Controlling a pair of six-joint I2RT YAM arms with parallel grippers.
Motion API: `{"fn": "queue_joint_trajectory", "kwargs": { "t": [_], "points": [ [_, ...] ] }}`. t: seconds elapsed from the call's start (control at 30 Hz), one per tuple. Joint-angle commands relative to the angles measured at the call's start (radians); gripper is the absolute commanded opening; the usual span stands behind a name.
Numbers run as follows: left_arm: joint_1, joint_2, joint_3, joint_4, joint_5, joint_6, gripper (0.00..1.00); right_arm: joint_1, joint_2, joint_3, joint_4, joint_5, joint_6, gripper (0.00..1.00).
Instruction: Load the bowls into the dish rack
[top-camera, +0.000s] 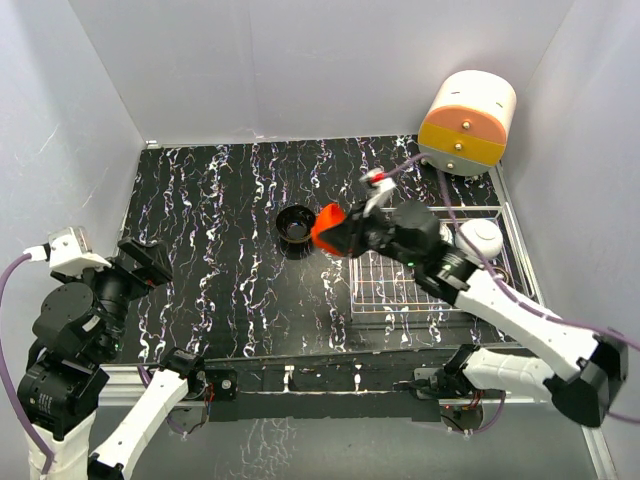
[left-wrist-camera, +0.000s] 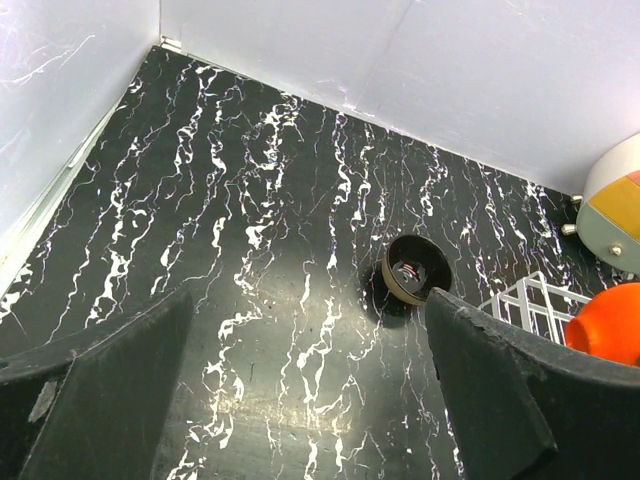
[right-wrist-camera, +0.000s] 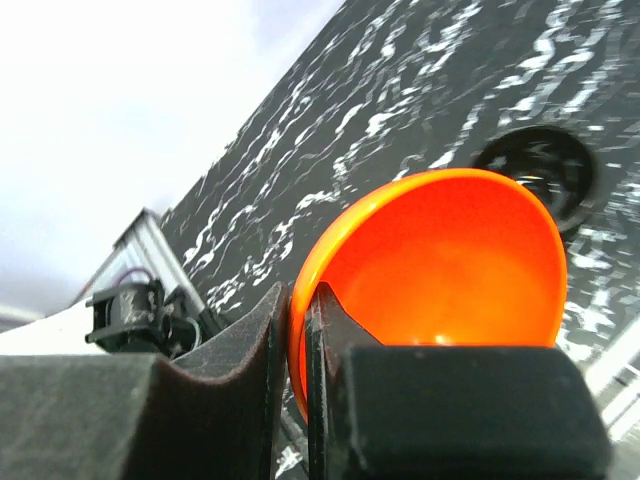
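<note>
Stretching over the dish rack (top-camera: 400, 290), the right gripper (right-wrist-camera: 297, 320) clamps the red-orange bowl (right-wrist-camera: 440, 265) by its rim, tilted sideways; the left gripper (left-wrist-camera: 308, 300) sits folded back, jaws wide apart, empty.

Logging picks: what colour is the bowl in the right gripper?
Bright red-orange bowl; right wrist view shows it best.

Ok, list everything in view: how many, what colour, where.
table: one, black with white veining, underneath.
black bowl: one, glossy black, upright, left of the rack.
red-orange bowl: one, bright red-orange, tilted, between black bowl and rack.
dish rack: one, silver wire, table's right side.
cabinet: one, cream and orange, far right corner.
left arm: one, black and white, near left, jaws open.
right arm: one, white and black, over the rack, jaws shut on red-orange bowl.
</note>
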Motion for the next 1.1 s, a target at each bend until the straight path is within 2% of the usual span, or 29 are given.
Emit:
{"fn": "queue_joint_trajectory", "kwargs": {
  "t": [0.0, 0.1, 0.23, 0.47, 0.8, 1.07],
  "points": [
    [-0.004, 0.025, 0.021, 0.027, 0.025, 0.012, 0.97, -0.232, -0.142, -0.129, 0.125, -0.193, 0.155, 0.08],
    [-0.004, 0.037, 0.025, 0.033, 0.033, 0.019, 0.97, -0.4, -0.207, -0.203, 0.149, -0.336, 0.229, 0.08],
    [-0.003, 0.05, 0.031, 0.046, 0.049, 0.019, 0.97, -0.563, -0.24, -0.305, 0.222, -0.506, 0.348, 0.08],
    [-0.003, 0.051, 0.035, 0.042, 0.049, 0.02, 0.97, -0.777, -0.266, -0.534, 0.453, -0.661, 0.61, 0.08],
    [-0.004, 0.065, 0.026, 0.062, 0.061, 0.016, 0.97, -0.802, -0.166, -0.735, 0.789, -0.728, 0.844, 0.08],
    [-0.003, 0.068, 0.022, 0.065, 0.066, 0.01, 0.97, -0.802, -0.077, -0.775, 0.798, -0.711, 0.875, 0.08]
  ]
}}
